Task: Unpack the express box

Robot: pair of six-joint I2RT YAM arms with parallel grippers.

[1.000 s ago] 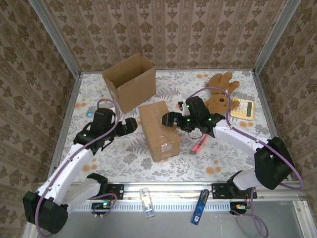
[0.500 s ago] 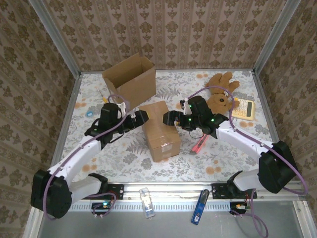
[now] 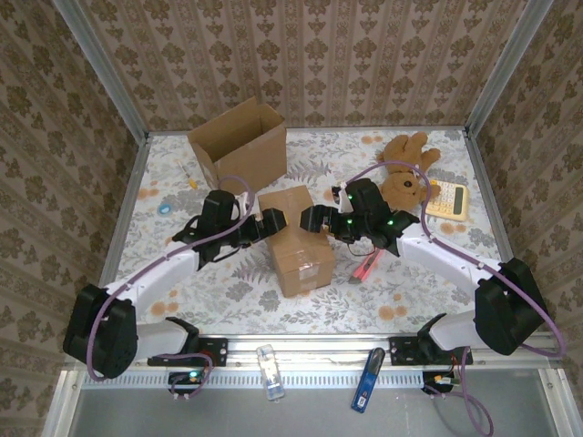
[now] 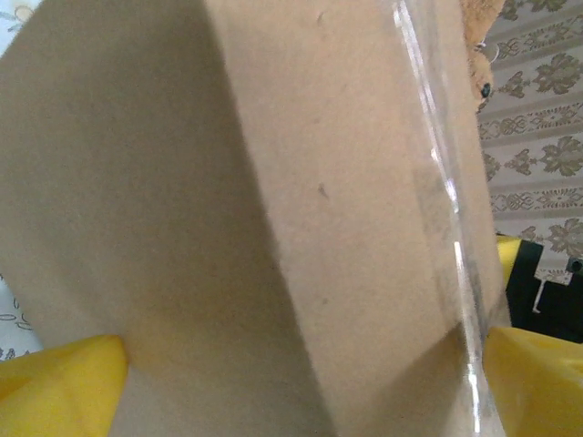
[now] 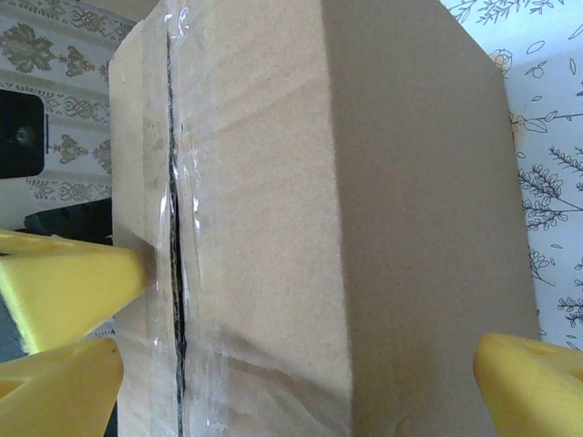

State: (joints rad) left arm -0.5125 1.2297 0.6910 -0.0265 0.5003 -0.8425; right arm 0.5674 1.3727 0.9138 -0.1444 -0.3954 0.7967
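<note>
1. The express box [image 3: 296, 248] lies in the middle of the worktop [image 3: 228, 296], closed with clear tape. Its long side runs away from the arm bases.
2. The left pincer [image 3: 271, 224] stands wide at the left flank of the box, near its far end. In the left wrist view its yellow fingers [image 4: 55, 387] sit one at each side of the box.
3. The right pincer [image 3: 315, 219] is also wide, at the right flank, directly across from the left one.
4. Whether any finger presses the box, I cannot tell.
</note>
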